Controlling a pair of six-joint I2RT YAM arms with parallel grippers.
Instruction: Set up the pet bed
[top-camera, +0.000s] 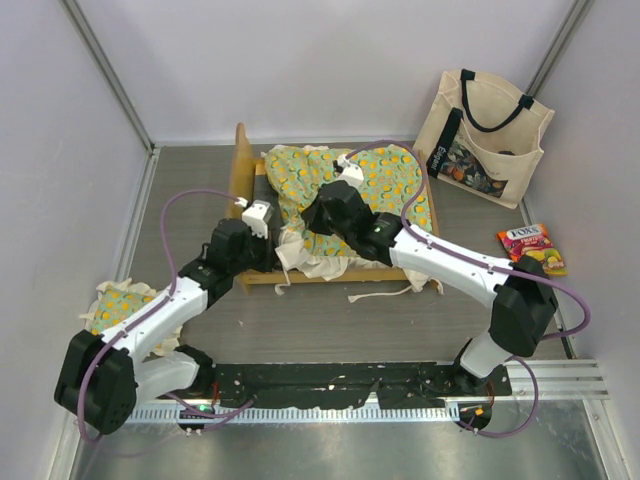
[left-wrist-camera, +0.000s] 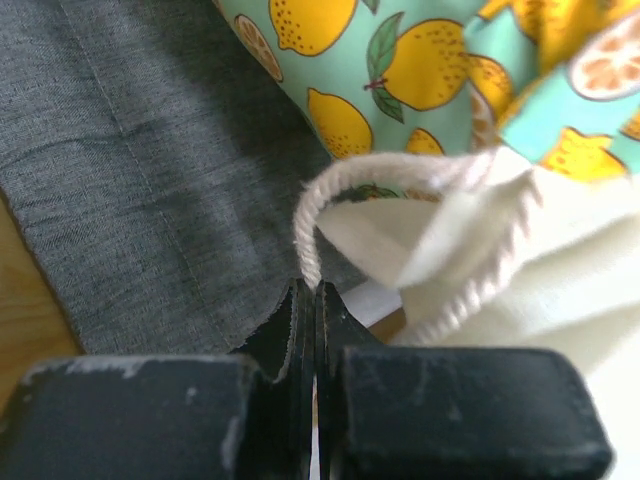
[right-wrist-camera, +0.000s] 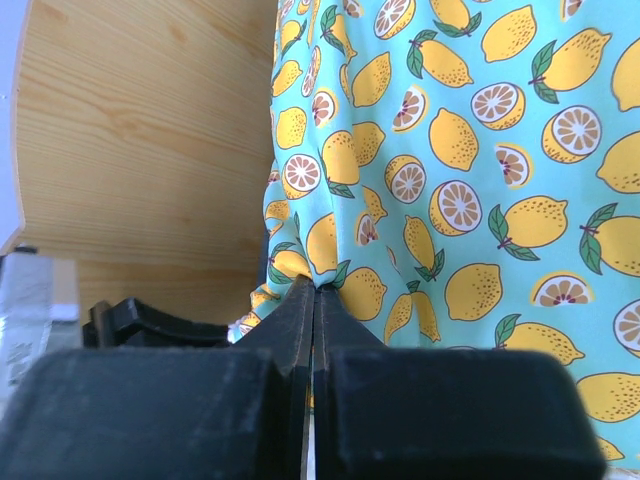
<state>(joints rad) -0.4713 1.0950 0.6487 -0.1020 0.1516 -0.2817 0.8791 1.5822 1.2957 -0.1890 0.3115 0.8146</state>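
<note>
The pet bed, a small light-wood rectangular frame (top-camera: 300, 279) with a curved headboard (top-camera: 241, 160), stands on the grey table (top-camera: 330, 325) at mid-width towards the far wall, its headboard at the left end in the overhead view. A grey fabric base (left-wrist-camera: 130, 150) is exposed inside the frame at the headboard end. The green lemon-and-orange-print mattress cushion (top-camera: 375, 180) lies bunched over the frame rather than flat. Its cream ruffle (top-camera: 315, 262) spills over the near rail, and loose ties trail onto the table. The left gripper (left-wrist-camera: 315, 300) is at the near left part of the bed; its fingers are pressed together on a loop of cream tie cord (left-wrist-camera: 318, 200), which runs up from the tips to the ruffle. The right gripper (right-wrist-camera: 315, 298) reaches in from the right, over the cushion's middle. Its fingers are closed together on a fold of the printed fabric, at the cushion's left edge. A small matching ruffled pillow (top-camera: 118, 303) lies on the table at the near left, well apart from the bed. A cream tote bag with black handles (top-camera: 490, 130) leans against the far right corner. A red and yellow sweets packet (top-camera: 532, 248) lies on the table below the bag.
</note>
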